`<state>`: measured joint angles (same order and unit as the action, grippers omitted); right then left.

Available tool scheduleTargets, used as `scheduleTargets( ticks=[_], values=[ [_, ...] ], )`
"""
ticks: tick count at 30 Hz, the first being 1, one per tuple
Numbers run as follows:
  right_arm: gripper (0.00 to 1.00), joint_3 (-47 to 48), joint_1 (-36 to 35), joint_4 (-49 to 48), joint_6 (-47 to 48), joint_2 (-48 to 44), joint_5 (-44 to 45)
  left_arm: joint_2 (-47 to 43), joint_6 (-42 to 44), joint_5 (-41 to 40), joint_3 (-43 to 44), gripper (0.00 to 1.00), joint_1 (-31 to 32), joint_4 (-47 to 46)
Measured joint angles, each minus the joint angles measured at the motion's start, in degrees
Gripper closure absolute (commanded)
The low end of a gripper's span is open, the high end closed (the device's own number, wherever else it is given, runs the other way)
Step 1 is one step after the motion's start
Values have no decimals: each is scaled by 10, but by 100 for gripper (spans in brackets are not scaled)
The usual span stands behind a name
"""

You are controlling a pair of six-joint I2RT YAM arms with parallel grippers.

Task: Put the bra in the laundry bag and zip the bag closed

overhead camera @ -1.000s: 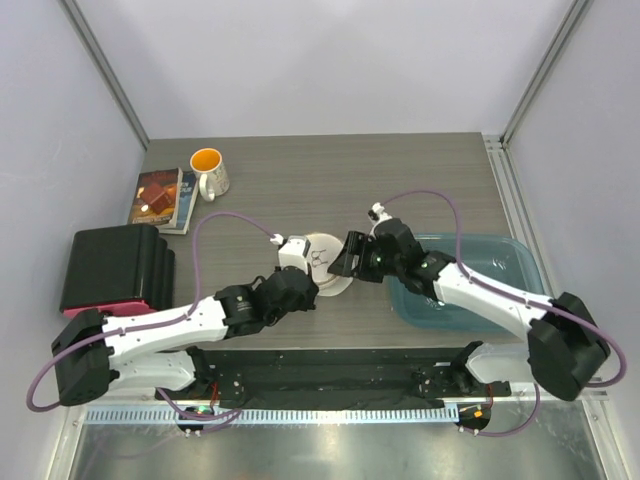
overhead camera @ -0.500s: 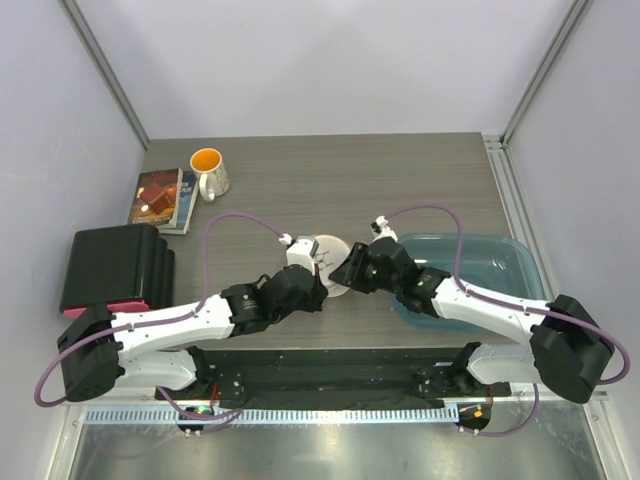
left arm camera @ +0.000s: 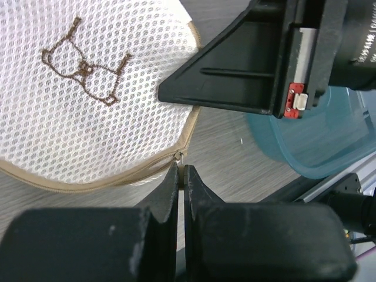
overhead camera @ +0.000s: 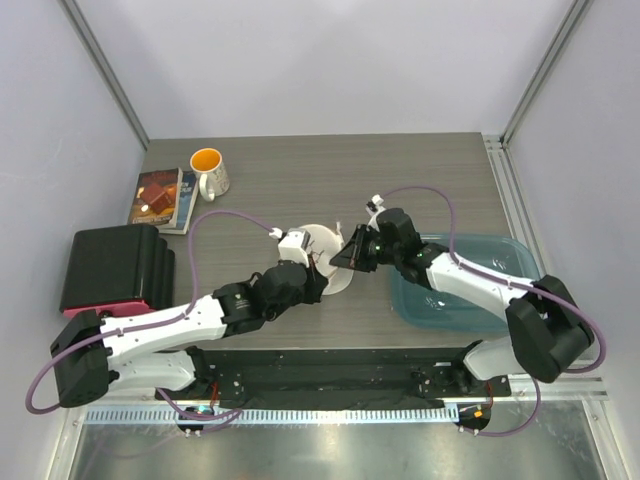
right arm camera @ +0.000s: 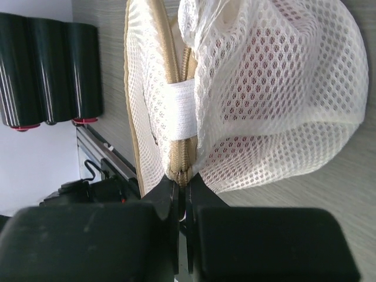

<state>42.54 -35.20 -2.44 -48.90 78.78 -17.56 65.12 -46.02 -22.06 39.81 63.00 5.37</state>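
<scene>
The laundry bag [overhead camera: 327, 247], a white round mesh pouch with a tan zipper rim, lies mid-table between both arms. In the left wrist view its flat face [left arm camera: 88, 88] carries a brown mark. My left gripper [left arm camera: 182, 170] is shut on the small zipper pull at the rim, and it sits at the bag's near edge [overhead camera: 314, 274]. My right gripper [right arm camera: 184, 179] is shut on the tan zipper rim at the bag's right side [overhead camera: 340, 264]. The bra shows only as a reddish tint through the mesh [right arm camera: 264, 76].
A teal tub [overhead camera: 480, 262] stands right of the bag, under the right arm. A white mug with an orange inside [overhead camera: 208, 170] and a book [overhead camera: 160, 197] sit at the back left. A black case [overhead camera: 112, 265] stands at the left edge.
My right gripper has come in to the bag's right rim and shut on it. The left gripper has stayed shut at the bag's near edge, shifting only slightly.
</scene>
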Motion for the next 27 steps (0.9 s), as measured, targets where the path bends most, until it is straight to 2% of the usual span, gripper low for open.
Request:
scheduleTargets(
  ticks=[3, 4, 6, 7, 10, 13, 18, 22, 25, 27],
  values=[
    [77, 42, 9, 20, 33, 35, -33, -8, 1, -9, 0, 100, -3, -2],
    [62, 56, 9, 25, 42, 49, -40, -10, 1, -10, 0, 100, -5, 2],
    [53, 67, 10, 30, 57, 66, -35, -14, 1, -9, -1, 100, -5, 11],
    [44, 67, 12, 35, 63, 69, -21, -16, 1, -6, -1, 100, -3, 17],
    [30, 54, 14, 55, 72, 57, 30, -22, 3, 1, -1, 100, 2, 31],
    [26, 20, -3, 77, 67, 3, 82, -22, 6, 7, -1, 100, 4, 35],
    [26, -32, -62, 94, 28, -100, 130, -16, 16, 18, 5, 100, 3, 34],
    [40, -50, -91, 82, -19, -120, 147, 1, 19, 31, 14, 100, 3, 32],
    [55, -55, -99, 54, -44, -107, 153, 5, 19, 41, 14, 100, 3, 32],
    [74, -55, -101, 31, -59, -89, 153, 5, 19, 43, 14, 100, 3, 32]
  ],
)
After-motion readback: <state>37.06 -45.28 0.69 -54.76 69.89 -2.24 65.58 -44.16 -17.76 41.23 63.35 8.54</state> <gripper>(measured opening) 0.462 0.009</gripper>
